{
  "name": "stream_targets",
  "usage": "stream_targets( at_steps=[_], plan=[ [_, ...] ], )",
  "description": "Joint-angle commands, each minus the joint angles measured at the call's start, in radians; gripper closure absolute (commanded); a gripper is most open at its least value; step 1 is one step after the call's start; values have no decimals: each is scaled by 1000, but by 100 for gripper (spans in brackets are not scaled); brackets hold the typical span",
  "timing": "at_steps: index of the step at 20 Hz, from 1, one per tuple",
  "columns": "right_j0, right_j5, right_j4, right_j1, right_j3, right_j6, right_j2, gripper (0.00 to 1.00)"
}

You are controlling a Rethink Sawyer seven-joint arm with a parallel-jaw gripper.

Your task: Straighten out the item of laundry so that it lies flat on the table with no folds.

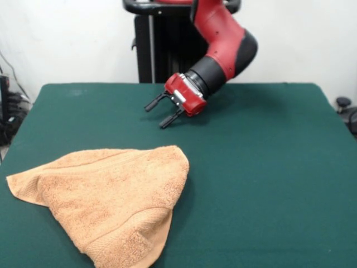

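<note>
Red arm (226, 42) slants down-left, gripper (160, 113) jaws apart, empty

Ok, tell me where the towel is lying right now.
In the front view the towel lies folded over at the lower left of the green table, below and left of the open gripper, which is not touching it.

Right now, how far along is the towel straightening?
Nothing looks done: the towel lies bunched in a rough triangle, folded over itself, on the table. Nothing is in hand; the gripper hangs open and empty beyond it. Left: grasp a corner and spread it flat.
</note>
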Motion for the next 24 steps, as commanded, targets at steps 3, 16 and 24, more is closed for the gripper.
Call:
stream_targets(
  at_steps=[3, 16, 24],
  plan=[
    [46, 128, 25, 19, -120, 164, 193, 0],
    [16, 162, 102, -21, -179, 118, 239, 0],
    [-8, 206, 153, -71, -197, 58, 276, 0]
  ],
)
